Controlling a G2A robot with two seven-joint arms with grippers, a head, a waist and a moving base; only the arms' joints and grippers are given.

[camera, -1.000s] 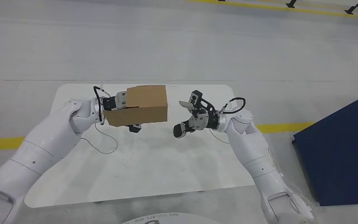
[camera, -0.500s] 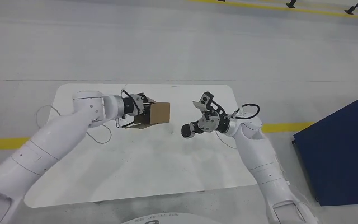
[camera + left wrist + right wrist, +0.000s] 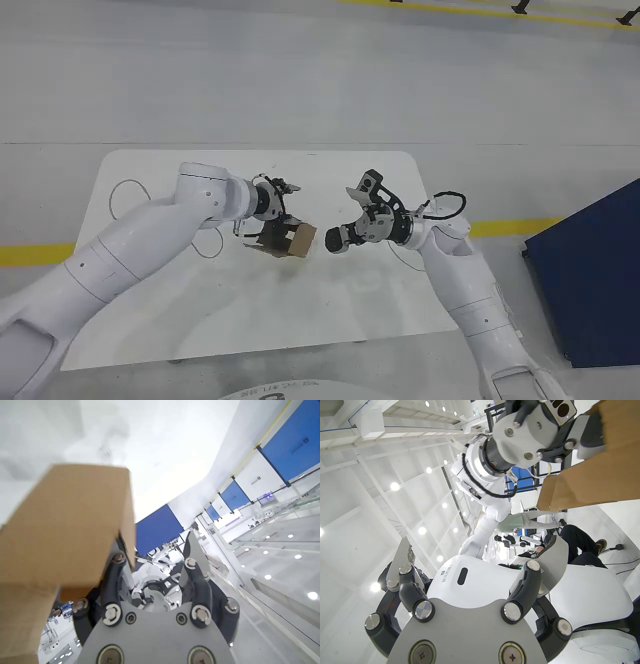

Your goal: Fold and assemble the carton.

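From where I stood, the brown cardboard carton (image 3: pixel 290 240) hung low over the middle of the white rounded table (image 3: pixel 140 300), against one finger of the left gripper (image 3: pixel 272 208) (its jaws spread apart). Just to its right, the right gripper (image 3: pixel 347 214) gaped wide.

A white table (image 3: pixel 150 330) lies under the right claw (image 3: pixel 343 216). Well off to the claw's right a blue panel (image 3: pixel 600 270) stands on grey floor, a yellow floor line (image 3: pixel 510 227) between.
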